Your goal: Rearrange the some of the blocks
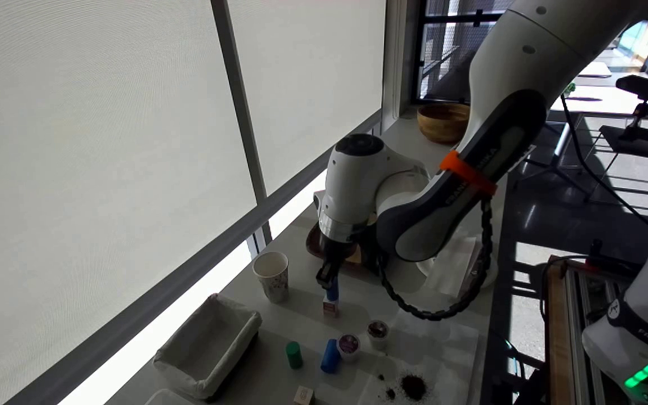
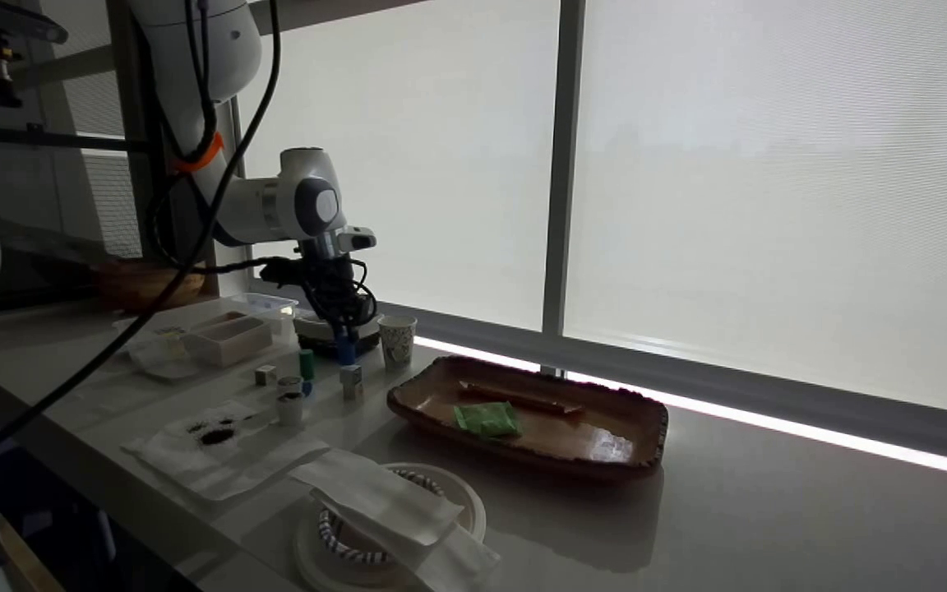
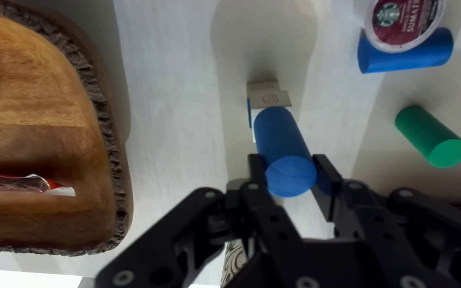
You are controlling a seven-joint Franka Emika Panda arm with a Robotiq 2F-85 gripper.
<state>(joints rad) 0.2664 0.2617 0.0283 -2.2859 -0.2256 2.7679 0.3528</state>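
A blue cylinder block (image 3: 282, 140) stands upright between my gripper's fingers (image 3: 289, 160), which touch both its sides. In both exterior views the gripper (image 1: 327, 277) (image 2: 345, 327) points down with this cylinder (image 1: 332, 291) (image 2: 346, 349) below it. Directly under it are small white printed blocks (image 3: 270, 98) (image 2: 351, 382), seemingly stacked; whether the cylinder touches them I cannot tell. A green cylinder (image 3: 430, 136) (image 1: 294, 355) stands nearby. Another blue cylinder (image 3: 414, 56) (image 1: 330, 357) lies beside a dark-red-lidded coffee pod (image 3: 400, 24) (image 1: 349, 346). A white block (image 1: 304, 395) sits apart.
A paper cup (image 1: 273, 278) and a cloth-lined basket (image 1: 211, 343) stand by the window. A brown wooden tray (image 2: 523, 456) holds a green packet. A second pod (image 1: 377, 332), spilled dark grounds (image 1: 413, 387) and napkin-covered plates (image 2: 305, 538) lie on the counter.
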